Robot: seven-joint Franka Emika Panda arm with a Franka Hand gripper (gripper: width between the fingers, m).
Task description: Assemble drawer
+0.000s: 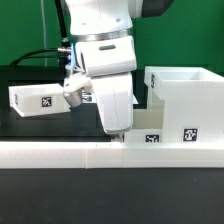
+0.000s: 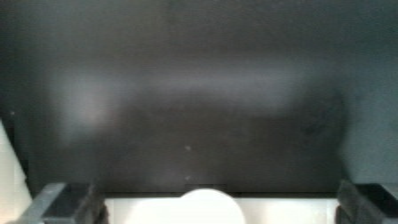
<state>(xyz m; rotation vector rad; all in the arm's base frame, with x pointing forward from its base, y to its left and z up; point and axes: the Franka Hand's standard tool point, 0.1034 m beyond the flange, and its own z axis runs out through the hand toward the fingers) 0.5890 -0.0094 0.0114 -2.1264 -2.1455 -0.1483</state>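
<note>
The large white cube housing stands at the exterior view's right, open side up, with a tag low on its front. One small white tray with a tag lies at the left on the dark table. My gripper points straight down, low, just behind the long rail. In the wrist view my gripper is open wide, and a white tray's front with its rounded knob lies between the two dark fingers. A thin dark gap shows beside one finger. A tagged white part sits close beside the fingertips.
A long low white rail runs across the front of the table. Another tagged white piece shows partly behind the arm, next to the left tray. Dark table fills most of the wrist view.
</note>
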